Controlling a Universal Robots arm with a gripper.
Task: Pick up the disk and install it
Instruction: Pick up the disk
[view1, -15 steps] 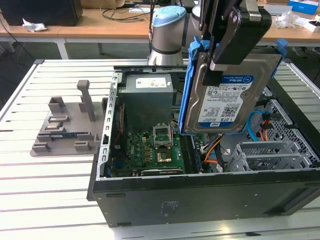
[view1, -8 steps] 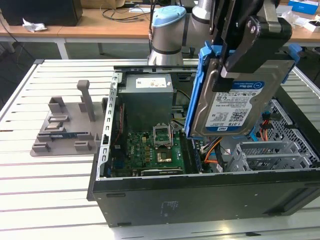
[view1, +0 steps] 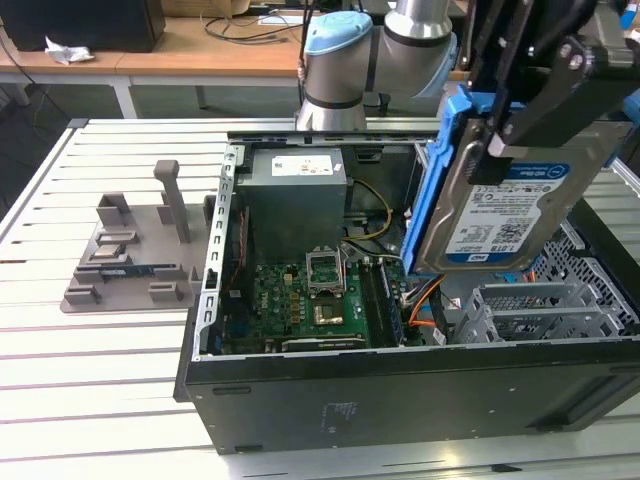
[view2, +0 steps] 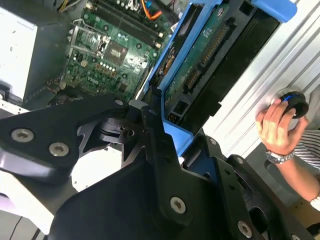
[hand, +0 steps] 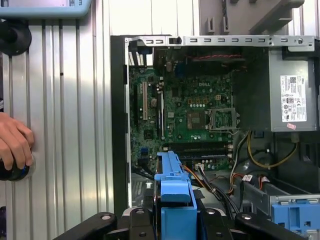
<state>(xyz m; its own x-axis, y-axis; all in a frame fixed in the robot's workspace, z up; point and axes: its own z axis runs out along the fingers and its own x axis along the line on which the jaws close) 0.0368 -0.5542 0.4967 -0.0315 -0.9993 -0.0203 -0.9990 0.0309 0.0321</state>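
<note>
The pincer (view1: 505, 135) is clamped on the disk (view1: 505, 215) by its blue side rails, holding it tilted in the air above the open computer case (view1: 400, 400), towards the exterior view's right

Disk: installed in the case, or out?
Out. The gripper holds the disk tilted in the air over the open computer case, above the grey cage, label facing the exterior view.
</note>
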